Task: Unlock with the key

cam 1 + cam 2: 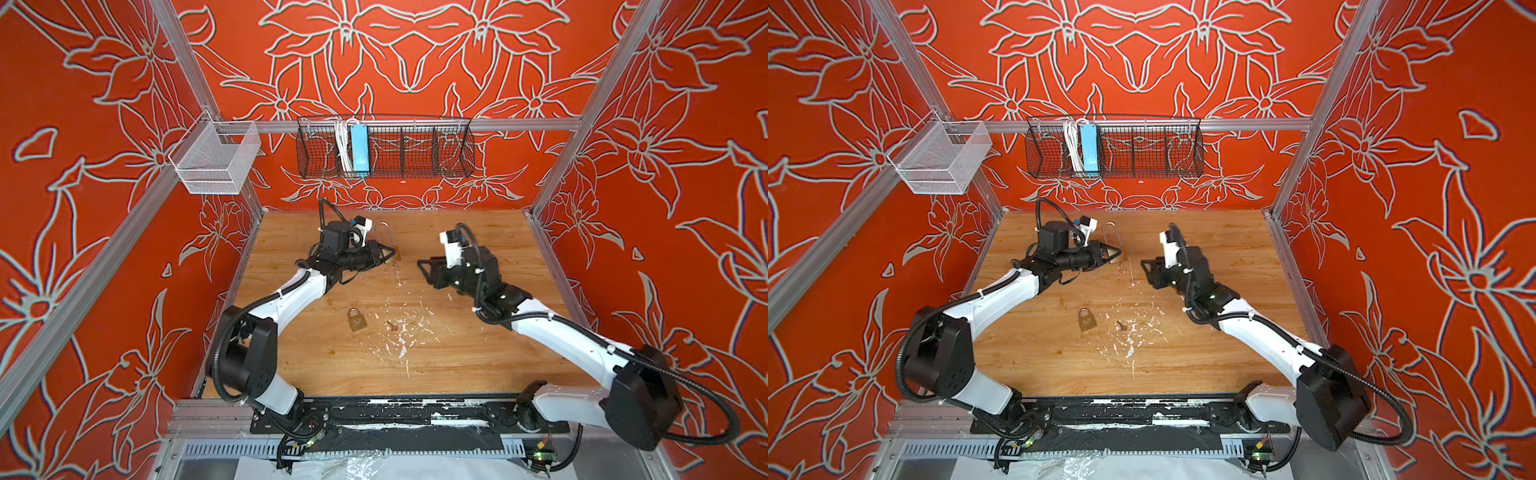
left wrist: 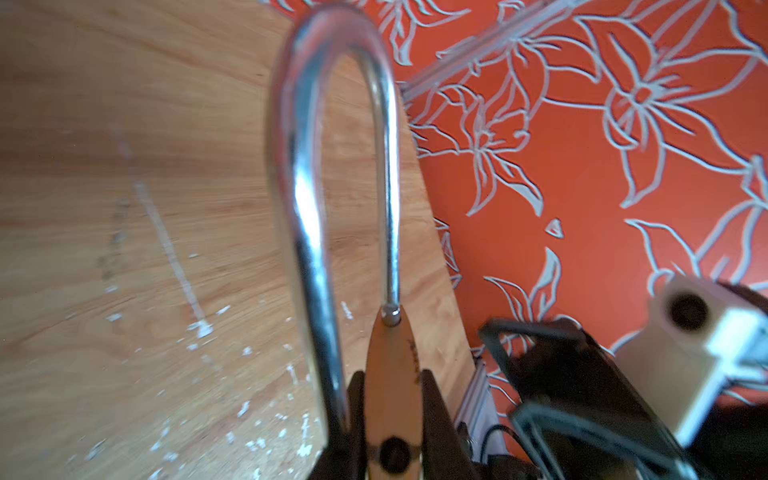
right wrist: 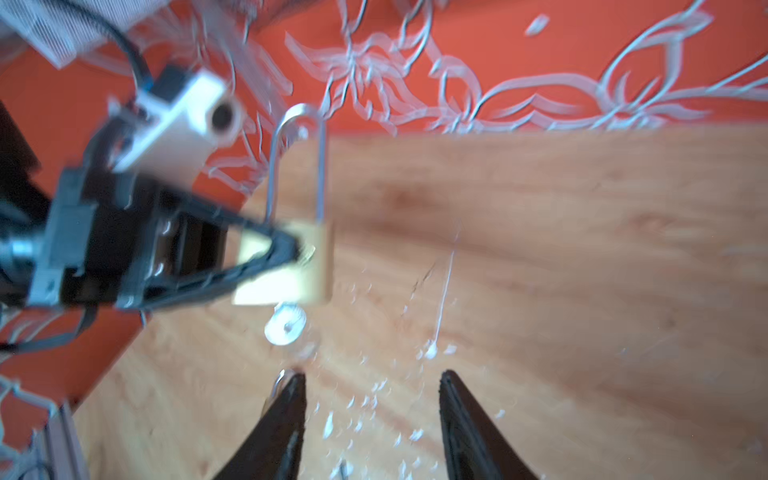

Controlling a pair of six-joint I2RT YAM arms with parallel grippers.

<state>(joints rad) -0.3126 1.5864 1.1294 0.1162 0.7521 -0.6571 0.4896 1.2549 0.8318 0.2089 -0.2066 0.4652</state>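
The left hand (image 1: 390, 252) is clenched on the brass body of the long-shackle padlock (image 3: 321, 257), holding it clear of the wooden surface (image 1: 457, 353) toward the far side, left of the middle, in both top views. The padlock stands upright, its tall silver shackle (image 2: 303, 187) pointing up. In the left wrist view the body sits pinched between the two black fingers (image 2: 434, 415). A silver key (image 3: 286, 324) hangs from the underside of the body, its round head just below the brass. Whether the shackle is latched or sprung cannot be told, since one leg runs behind a finger. The right hand (image 3: 372, 376) is released: its jaws stand well apart with nothing between them, and it hangs near the key without touching it, its tips aimed toward the padlock. In a top view it (image 1: 1147, 272) sits just to the right of the left hand, a clear gap between the two. Nearer the robot's base a small brass padlock (image 1: 356, 320) lies flat on the surface with its shackle closed, and just beside it lies a small brown piece (image 1: 390, 325), too small to name, among white flecks on the wood.
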